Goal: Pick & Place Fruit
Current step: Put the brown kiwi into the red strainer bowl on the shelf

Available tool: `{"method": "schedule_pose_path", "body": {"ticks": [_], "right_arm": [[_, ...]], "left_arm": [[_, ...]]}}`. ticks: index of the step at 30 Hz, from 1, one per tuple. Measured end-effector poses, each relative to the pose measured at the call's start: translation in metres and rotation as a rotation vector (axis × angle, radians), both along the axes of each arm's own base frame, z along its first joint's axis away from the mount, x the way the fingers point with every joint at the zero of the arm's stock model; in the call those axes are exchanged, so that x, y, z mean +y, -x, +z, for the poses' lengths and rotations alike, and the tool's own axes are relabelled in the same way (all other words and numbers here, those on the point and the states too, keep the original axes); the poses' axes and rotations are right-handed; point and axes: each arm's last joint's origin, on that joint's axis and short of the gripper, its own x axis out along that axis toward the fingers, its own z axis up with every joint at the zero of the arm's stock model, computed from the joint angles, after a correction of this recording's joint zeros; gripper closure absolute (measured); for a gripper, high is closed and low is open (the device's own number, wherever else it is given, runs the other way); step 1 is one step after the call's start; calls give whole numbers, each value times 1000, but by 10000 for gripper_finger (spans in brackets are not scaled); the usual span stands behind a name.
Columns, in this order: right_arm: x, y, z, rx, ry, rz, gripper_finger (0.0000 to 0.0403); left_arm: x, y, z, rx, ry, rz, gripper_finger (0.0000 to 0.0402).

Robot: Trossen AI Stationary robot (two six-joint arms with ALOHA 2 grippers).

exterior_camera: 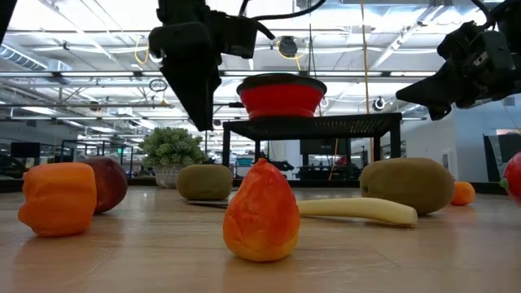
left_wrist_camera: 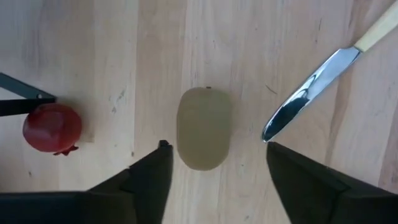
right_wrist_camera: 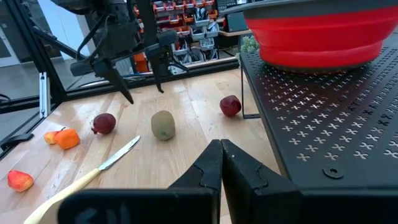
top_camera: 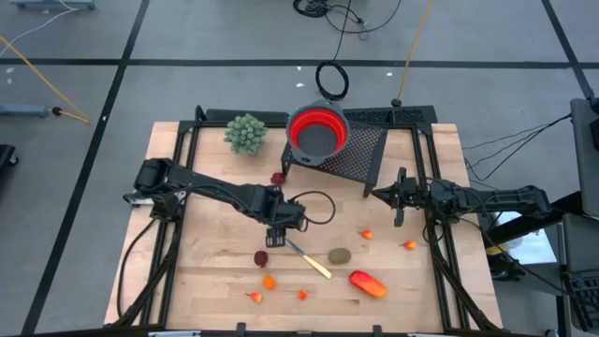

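The left arm reaches from the left edge across the wooden surface (top_camera: 215,271), its wrist bent so the left end effector (left_wrist_camera: 214,155) points straight down above a brown kiwi (left_wrist_camera: 204,127). Its fingers (left_wrist_camera: 155,168) stand wide apart, one on each side of the kiwi, gripping nothing. The kiwi lies on the wood near the middle, its long axis running between the fingers. A knife (left_wrist_camera: 311,93) lies just beside it, and a dark red round fruit (left_wrist_camera: 53,127) sits on its other side. The right arm waits at the right edge, the right end effector (right_wrist_camera: 221,163) closed and empty beside the black mesh stand (right_wrist_camera: 329,118) carrying the red bowl (top_camera: 316,131). Cables lie on the grey floor beyond.
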Motion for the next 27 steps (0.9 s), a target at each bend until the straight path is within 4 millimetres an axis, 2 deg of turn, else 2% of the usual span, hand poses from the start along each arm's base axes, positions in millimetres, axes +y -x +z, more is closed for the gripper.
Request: {"method": "schedule_pose_path", "body": {"ticks": [10, 18, 27], "right_arm": [[0, 0, 0, 0, 0, 0, 403], [0, 0, 0, 0, 0, 0, 403], [0, 0, 0, 1, 0, 0, 403]], "left_arm": [[10, -1, -16, -22, -40, 8, 9], [18, -3, -17, -36, -45, 7, 22], [17, -3, -17, -46, -37, 58, 23]]}}
